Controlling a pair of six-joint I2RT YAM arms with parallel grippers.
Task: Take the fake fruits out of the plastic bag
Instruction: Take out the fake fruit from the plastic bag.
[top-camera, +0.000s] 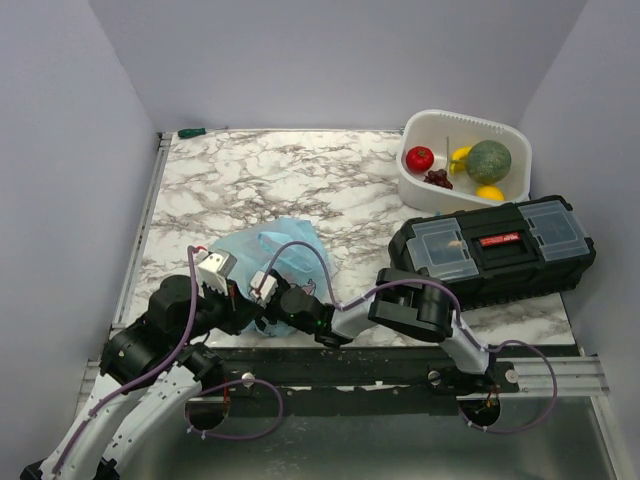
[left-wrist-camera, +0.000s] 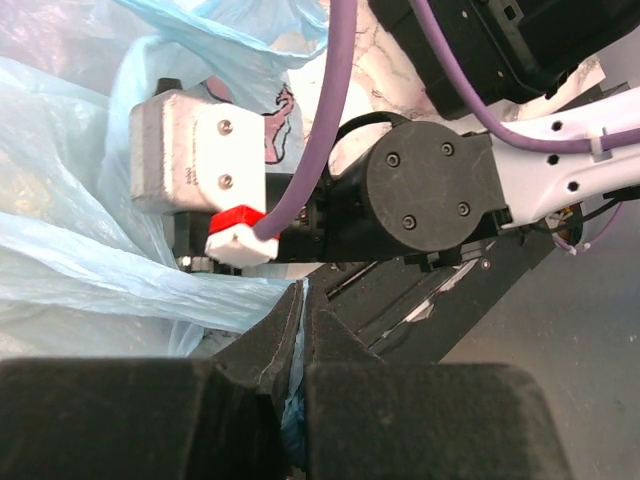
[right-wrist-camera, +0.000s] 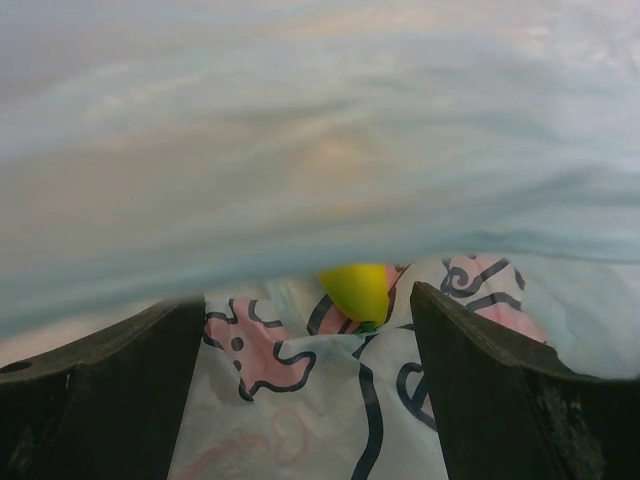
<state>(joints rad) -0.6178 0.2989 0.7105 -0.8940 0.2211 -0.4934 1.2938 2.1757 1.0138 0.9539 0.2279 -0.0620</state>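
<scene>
Bag (top-camera: 272, 246) is lying crumpled near the table's (top-camera: 250, 170) front edge. Left gripper (left-wrist-camera: 303, 310) is clenching its blue film. Right gripper (right-wrist-camera: 305, 305) is sitting inside it, fingers spread and empty, yellow fruit (right-wrist-camera: 357, 290) just ahead. Other fruits (top-camera: 489, 160) are resting in the white tub (top-camera: 465, 117).

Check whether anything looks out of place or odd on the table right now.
One yellow fruit lies inside the plastic bag, just ahead of the open right gripper, while the other fruits sit in the white tub. Nothing looks spilled or damaged.
</scene>
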